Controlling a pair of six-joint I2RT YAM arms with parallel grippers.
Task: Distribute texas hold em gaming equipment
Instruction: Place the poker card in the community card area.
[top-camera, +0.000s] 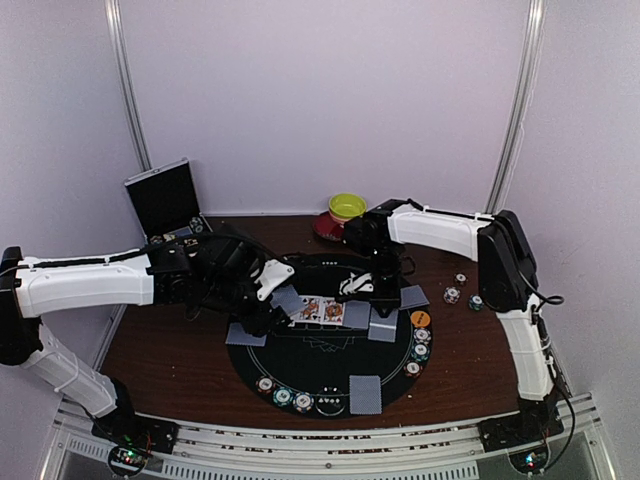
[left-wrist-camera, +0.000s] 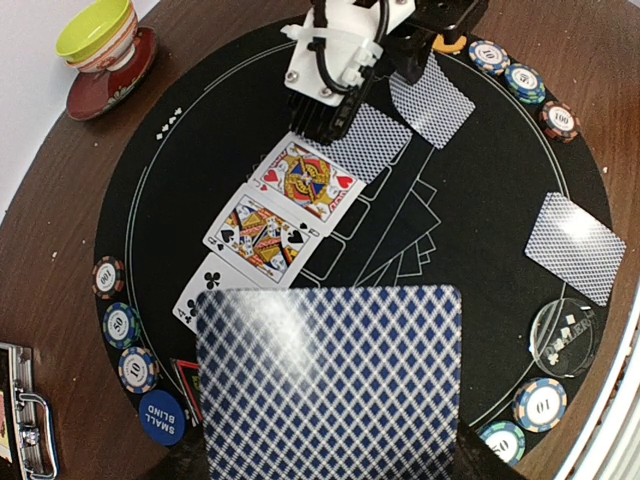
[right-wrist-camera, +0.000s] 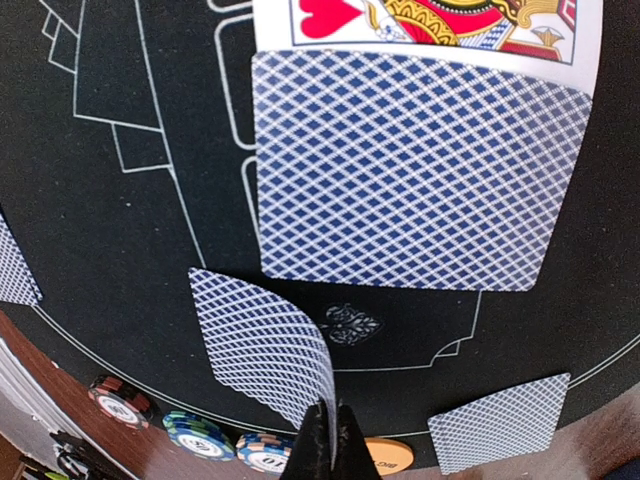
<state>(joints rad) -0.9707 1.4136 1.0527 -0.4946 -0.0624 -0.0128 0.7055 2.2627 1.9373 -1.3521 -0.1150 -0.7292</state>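
Observation:
On the round black mat lie face-up cards in a row, with a face-down blue-backed card beside the king of hearts. My left gripper hovers over the mat's left side. It holds a blue-backed card that hides its fingers in the left wrist view. My right gripper is shut on the corner of another blue-backed card, which bends up off the mat. Striped chips line the mat rim, with a blue small-blind disc and an orange button.
A yellow-green bowl on a red saucer stands at the back. An open black case is at the back left. A few loose chips lie on the wood right of the mat. More face-down cards lie around the mat.

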